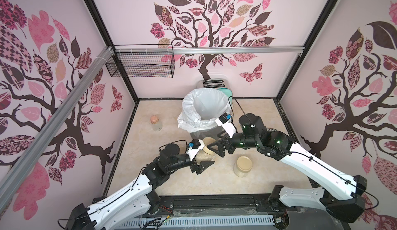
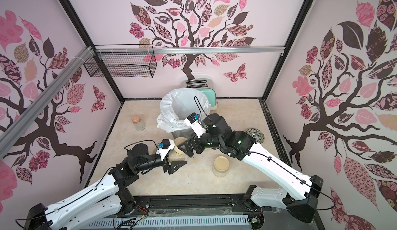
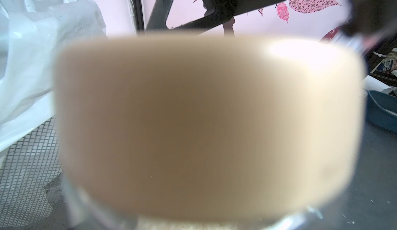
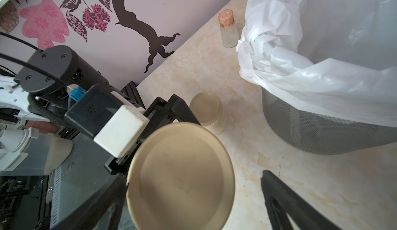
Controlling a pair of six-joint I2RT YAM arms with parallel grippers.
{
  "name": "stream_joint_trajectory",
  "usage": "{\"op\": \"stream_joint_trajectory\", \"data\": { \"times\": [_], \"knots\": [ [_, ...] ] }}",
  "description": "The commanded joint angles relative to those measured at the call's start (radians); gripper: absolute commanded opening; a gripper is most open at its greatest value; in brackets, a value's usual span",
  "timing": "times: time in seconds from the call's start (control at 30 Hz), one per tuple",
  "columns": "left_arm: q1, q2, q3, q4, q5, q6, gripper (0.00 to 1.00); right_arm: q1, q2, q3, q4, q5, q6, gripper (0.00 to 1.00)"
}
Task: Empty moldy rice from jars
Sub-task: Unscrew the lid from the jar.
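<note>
Jars of moldy rice, bench lot, listed by size.

1. Bin (image 4: 322, 132), mesh, white bag (image 4: 300, 56): just beyond right pincer (image 4: 190, 180).
2. Jar (image 2: 176, 155), clear glass, part-filled: in left pincer (image 1: 205, 160), whose jaws appear closed on its glass wall. Judged weighty, rigid, slick and breakable, so hold the body firmly below the lid.
3. Second jar (image 1: 243, 166), lidded, upright on bench (image 1: 214, 181): on the near side of right pincer, apart from it.
4. Lid (image 3: 204, 121), beige, screw type: between right pincer's jaws, which stand fully apart and hold nothing. Best taken across its rim.
5. Rice (image 1: 202, 157), loose pale grains inside held jar. Should pour freely once the jar is opened.
</note>
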Motion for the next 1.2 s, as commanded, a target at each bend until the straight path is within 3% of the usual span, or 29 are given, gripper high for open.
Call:
{"op": "stream_joint_trajectory", "data": {
  "times": [0.0,0.73,0.87,1.03,1.17],
  "knots": [
    [0.006,-0.005,0.022,0.114,-0.001,0.004,0.51,0.001,-0.004,-0.008,0.004,-0.005,0.030,0.99],
    [0.010,-0.003,0.016,0.123,0.005,-0.003,0.51,0.012,0.032,-0.026,0.042,-0.079,0.033,0.98],
    [0.011,0.001,0.015,0.122,0.009,-0.001,0.51,0.013,0.042,-0.025,0.043,-0.085,0.016,0.88],
    [0.011,0.001,0.017,0.122,0.014,-0.003,0.50,0.014,0.047,-0.030,0.053,-0.108,-0.015,0.64],
    [0.012,-0.006,0.017,0.123,0.017,-0.005,0.50,0.012,0.037,-0.054,0.066,-0.137,-0.092,0.62]
  ]
}}
